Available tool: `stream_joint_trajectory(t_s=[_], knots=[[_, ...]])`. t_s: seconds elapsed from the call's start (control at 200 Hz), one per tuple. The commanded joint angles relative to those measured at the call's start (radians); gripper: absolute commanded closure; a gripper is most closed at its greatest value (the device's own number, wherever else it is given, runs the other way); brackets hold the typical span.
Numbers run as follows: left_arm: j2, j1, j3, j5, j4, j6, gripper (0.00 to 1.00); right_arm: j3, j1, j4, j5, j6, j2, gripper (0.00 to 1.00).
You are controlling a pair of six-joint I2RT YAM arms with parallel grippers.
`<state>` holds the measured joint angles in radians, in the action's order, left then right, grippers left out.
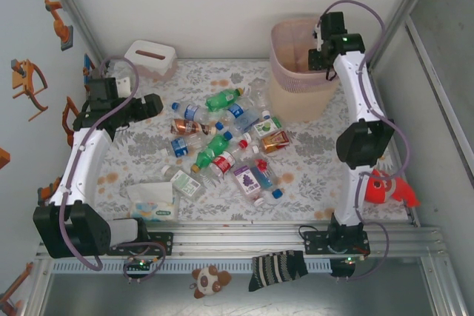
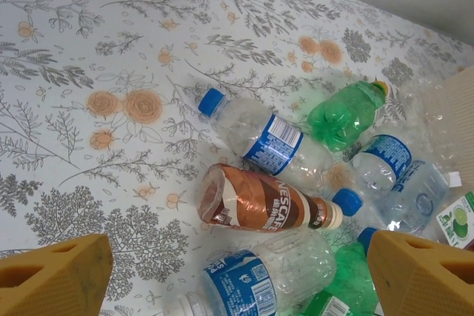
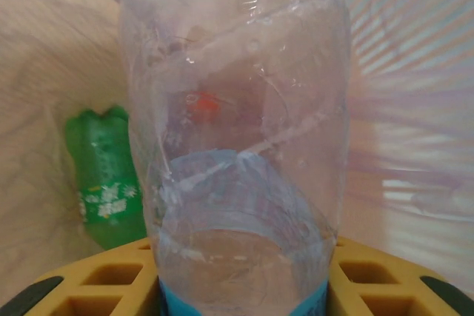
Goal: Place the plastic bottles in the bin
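Heap of loose plastic bottles (image 1: 222,146) at table centre. My left claw (image 1: 152,105) at its 9 o'clock, jaws wide, empty. Risk: round bottles roll away, or I pinch two at once.
Tall beige squarish bin with pink liner (image 1: 285,101) at table's 1 o'clock. My right claw (image 1: 320,57) over its mouth, clamped on clear crumpled blue-labelled bottle (image 3: 237,146). Risk: off-centre release clips rim, bottle bounces out.
Green bottle (image 3: 104,183) lies inside bin.
Readable: "NESCAFE" on brown-sleeved bottle (image 2: 263,205); other labels too small.

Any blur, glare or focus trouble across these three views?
Top external: even light, sharp, faint shadows. Left wrist: Nescafe bottle crisp; own jaws soft at the bottom corners. Right wrist: clear bottle too close, hazy; green bottle behind it blurred.
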<state>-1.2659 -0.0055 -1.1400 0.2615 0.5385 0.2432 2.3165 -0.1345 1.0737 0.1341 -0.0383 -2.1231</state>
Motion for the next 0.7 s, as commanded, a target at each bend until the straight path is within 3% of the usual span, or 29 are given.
stream_joint_trajectory(t_s=[0.0,0.335,0.696], knots=[[0.003,0.006,0.022,0.011,0.000,0.018,0.11,0.049,0.008,0.059,0.014,0.035,-0.045,0.58],[-0.012,0.012,0.029,0.031,-0.012,0.029,0.11,0.092,0.018,0.108,0.008,0.058,-0.190,0.58],[-0.045,0.018,0.026,0.070,-0.023,0.040,0.11,0.101,0.023,0.127,-0.014,0.063,-0.290,0.49]])
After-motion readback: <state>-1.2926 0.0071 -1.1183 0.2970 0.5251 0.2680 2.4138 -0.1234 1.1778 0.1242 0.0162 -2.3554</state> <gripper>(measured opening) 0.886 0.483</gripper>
